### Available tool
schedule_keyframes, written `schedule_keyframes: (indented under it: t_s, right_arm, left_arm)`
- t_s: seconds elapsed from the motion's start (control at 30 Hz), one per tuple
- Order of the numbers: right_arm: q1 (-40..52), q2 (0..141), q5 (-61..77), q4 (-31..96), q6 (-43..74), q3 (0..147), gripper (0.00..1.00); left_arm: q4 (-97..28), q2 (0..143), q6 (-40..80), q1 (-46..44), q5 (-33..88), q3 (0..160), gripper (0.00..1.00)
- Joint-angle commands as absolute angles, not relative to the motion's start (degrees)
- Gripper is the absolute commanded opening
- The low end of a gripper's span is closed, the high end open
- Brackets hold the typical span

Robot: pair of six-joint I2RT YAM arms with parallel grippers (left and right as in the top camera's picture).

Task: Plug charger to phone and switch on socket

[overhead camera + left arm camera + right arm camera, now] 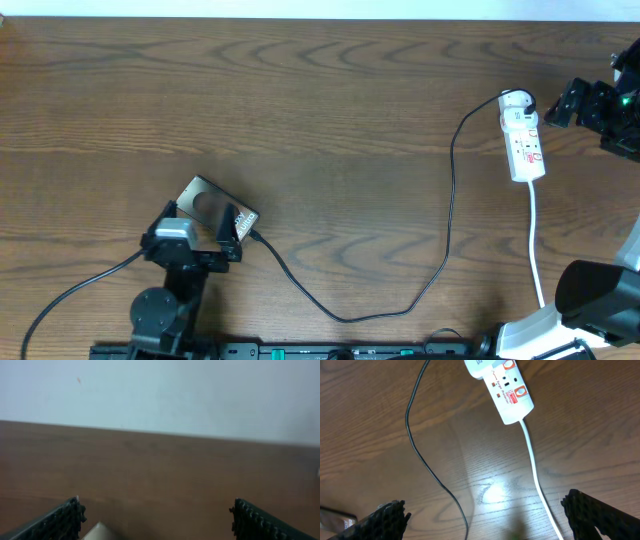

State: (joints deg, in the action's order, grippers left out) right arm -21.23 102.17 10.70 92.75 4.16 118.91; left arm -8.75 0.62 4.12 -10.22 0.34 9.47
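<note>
- phone (207, 197): lies flat near the front of the counter (300, 100), on the left side, silvery-grey face up and turned at an angle.
- left end effector (156, 510): is raised well above the counter near the phone with its jaws wide and nothing held. from overhead one finger is on each side of the phone. the wrist view shows only a pale corner at the bottom edge, probably the phone.
- charger (345, 318): one end of the thin black cable reaches the phone's near right edge, just beside the left end effector's finger as seen from overhead. it looks joined there, but the tip is too small and too shaded to tell if it is fully seated.
- from there the cable sags toward the front edge, then climbs across the right half of the counter toward the far right.
- socket (522, 135): a white strip with red marks, lying far right. the cable's other end meets its far end, so the charger appears to be plugged into it. its white cord (535, 230) trails back toward the front.
- right end effector (485, 502): hangs above the counter near the socket, apart from it, with its jaws wide and empty.
- progress, as a judgement: the phone end looks done or nearly so. the switch is left to do, and the pictures do not show whether it is on or off. the right arm looks best placed to press it.
</note>
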Motion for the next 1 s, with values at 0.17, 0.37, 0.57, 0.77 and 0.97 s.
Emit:
schedule_keyframes:
  t_s: [0.17, 0.37, 0.57, 0.77, 0.97]
  right_arm:
    - [-20.99, 101.84, 11.05, 92.82, 4.89, 119.61, 0.99]
    - [-20.99, 101.84, 11.05, 92.82, 4.89, 119.61, 0.99]
    - [-20.99, 101.84, 11.05, 92.82, 4.89, 119.61, 0.99]
    - [-20.99, 101.84, 11.05, 92.82, 4.89, 119.61, 0.99]
    - [-20.99, 101.84, 11.05, 92.82, 4.89, 119.61, 0.99]
  left_arm:
    - [-8.40, 0.05, -8.16, -9.93, 8.60, 2.37, 0.93]
    - [-8.45, 0.05, -7.18, -9.93, 8.38, 2.37, 0.93]
    - [-8.19, 0.08, -6.39, -9.93, 8.38, 2.37, 0.93]
    - [-8.19, 0.08, -6.39, -9.93, 8.38, 2.37, 0.93]
    - [-8.19, 0.08, -6.39, -9.93, 8.38, 2.37, 0.93]
